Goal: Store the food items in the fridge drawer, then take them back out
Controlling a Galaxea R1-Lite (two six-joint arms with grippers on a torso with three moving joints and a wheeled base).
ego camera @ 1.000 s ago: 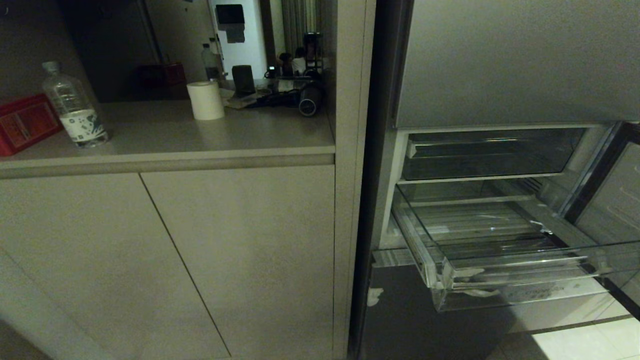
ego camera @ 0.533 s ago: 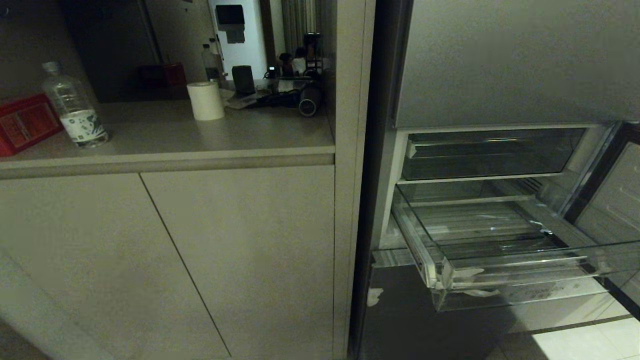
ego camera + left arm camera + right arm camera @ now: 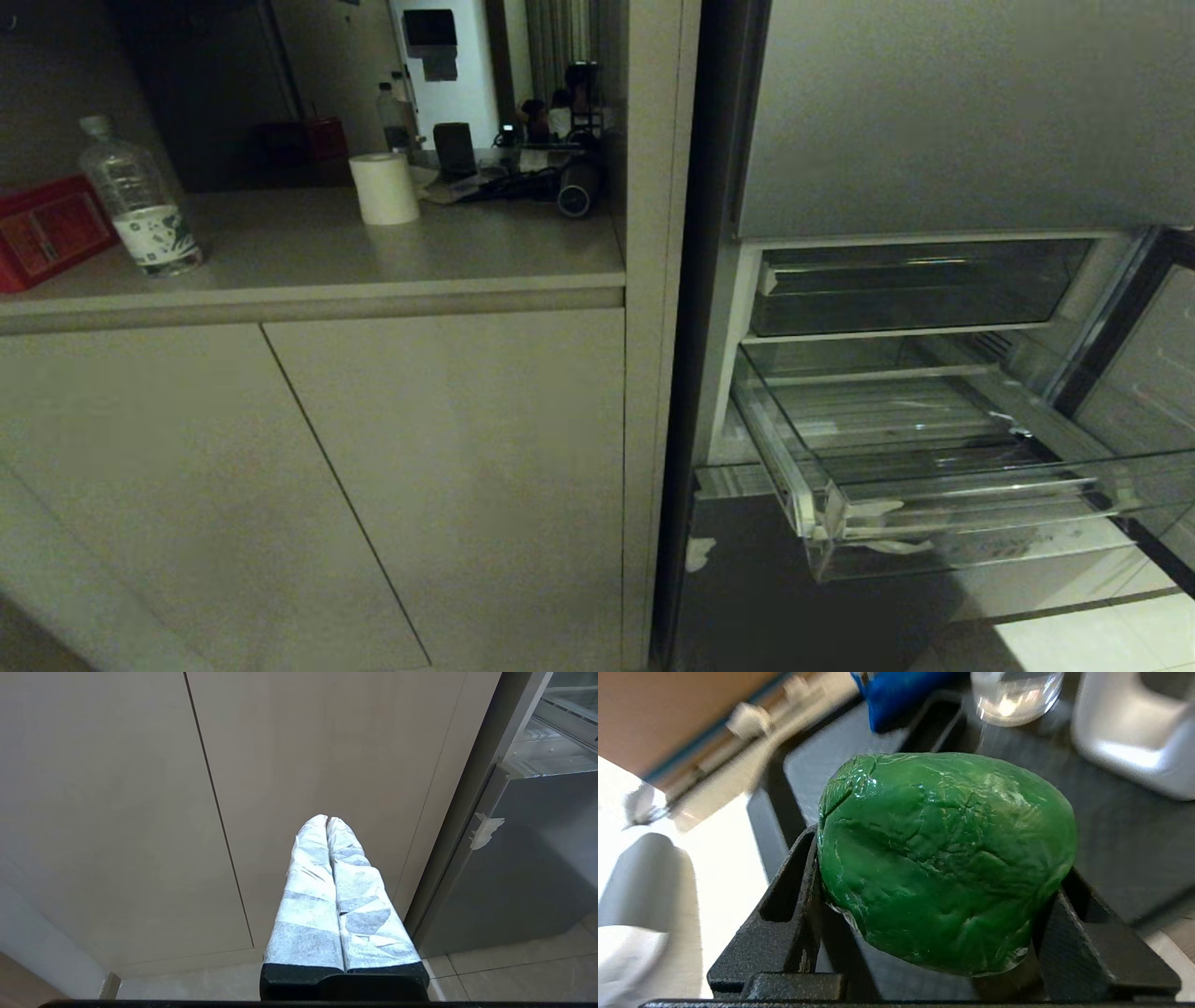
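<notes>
Both arms outside head view; right claw [image 3: 943, 933] fingertips hidden behind green food item [image 3: 945, 858].

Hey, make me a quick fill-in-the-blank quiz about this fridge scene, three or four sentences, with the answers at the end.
1. The right claw is shut on a glossy ____ food item.
2. The fingers of the left claw are pressed ____.
3. The clear fridge drawer is pulled ____.
4. On the counter, the water bottle stands beside a ____ box.

Answers: green; together; out; red

A home kitchen: beige cabinets [image 3: 373, 467] under a counter [image 3: 308, 280] beside an open fridge [image 3: 934, 121]
</notes>
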